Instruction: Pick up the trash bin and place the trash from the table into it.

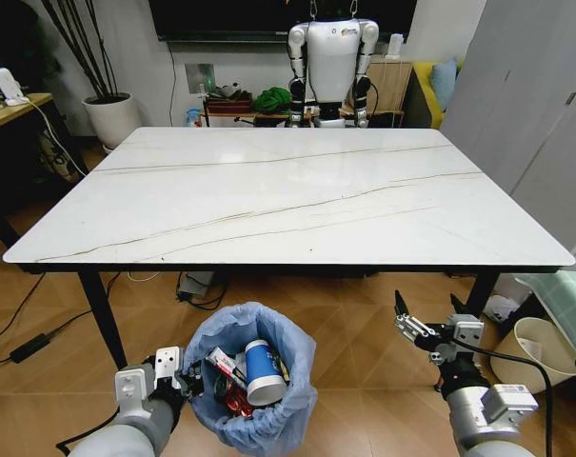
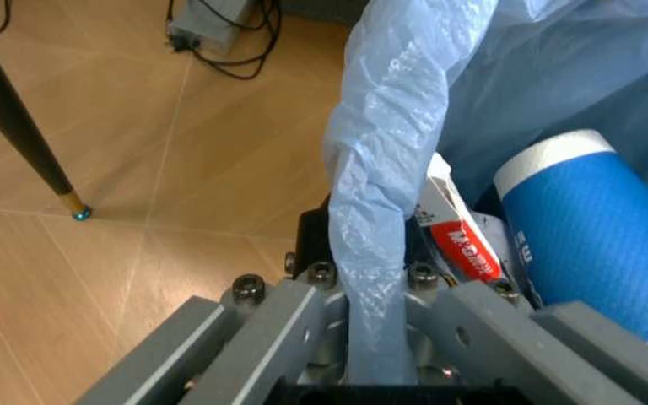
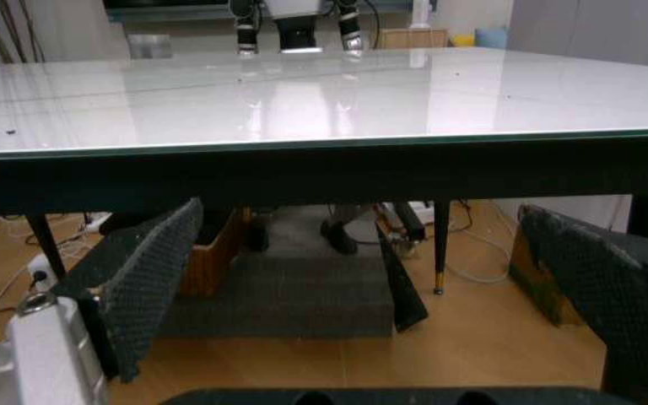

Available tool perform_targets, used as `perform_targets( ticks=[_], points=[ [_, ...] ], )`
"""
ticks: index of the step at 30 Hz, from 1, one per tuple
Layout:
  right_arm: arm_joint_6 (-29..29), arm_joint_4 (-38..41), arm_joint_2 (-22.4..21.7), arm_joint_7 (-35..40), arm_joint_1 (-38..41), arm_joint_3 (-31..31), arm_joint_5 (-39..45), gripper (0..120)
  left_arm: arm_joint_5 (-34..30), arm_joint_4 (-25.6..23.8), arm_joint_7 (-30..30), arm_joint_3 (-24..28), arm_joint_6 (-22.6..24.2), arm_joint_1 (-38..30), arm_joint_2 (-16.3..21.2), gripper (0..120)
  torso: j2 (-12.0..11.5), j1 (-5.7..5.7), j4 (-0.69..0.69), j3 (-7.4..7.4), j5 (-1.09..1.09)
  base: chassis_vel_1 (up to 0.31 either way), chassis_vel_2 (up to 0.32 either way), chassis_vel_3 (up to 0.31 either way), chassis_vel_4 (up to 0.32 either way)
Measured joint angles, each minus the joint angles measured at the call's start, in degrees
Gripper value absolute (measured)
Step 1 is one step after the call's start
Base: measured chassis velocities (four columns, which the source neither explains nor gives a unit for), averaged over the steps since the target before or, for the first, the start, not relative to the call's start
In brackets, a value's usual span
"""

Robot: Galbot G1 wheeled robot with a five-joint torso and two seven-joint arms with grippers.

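**Q.** Where is the trash bin (image 1: 253,379), and how is it held?

**A.** It hangs below the near edge of the tabletop (image 1: 288,195), toward the left leg, above the wooden floor. The left gripper (image 1: 186,381) is clamped on the bag at the bin's left rim; in the left wrist view its fingers (image 2: 284,325) pinch a bunched fold of the light-blue bag (image 2: 386,177).

**Q.** How is the bin likely to handle?

**A.** Probably light. The bag is thin, soft and slippery — a grip on film alone could slide or tear, so the rim beneath is the better hold. Whether the gripper has caught that rim cannot be told.

**Q.** What lies inside?

**A.** A blue paper cup (image 1: 263,371), a red-and-white wrapper (image 2: 459,240) beside it, and a crushed red can (image 1: 236,401) lower down.

**Q.** And the right arm?

**A.** The right gripper (image 1: 426,330) waits below the tabletop's near edge, toward the right leg — jaws spread wide, empty, pointing toward the table.
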Motion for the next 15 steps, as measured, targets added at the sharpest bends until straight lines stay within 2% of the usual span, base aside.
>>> perform_targets(
  ticks=[15],
  points=[
    [0.31,-0.91,0.90,-0.03,0.27,-0.94,-0.95,100,0.46,1.32,1.30,-1.27,0.00,-0.06,0.29,0,-3.72,-1.53,0.00,-2.20,0.00,0.000,0.000,0.000,0.000]
  ],
)
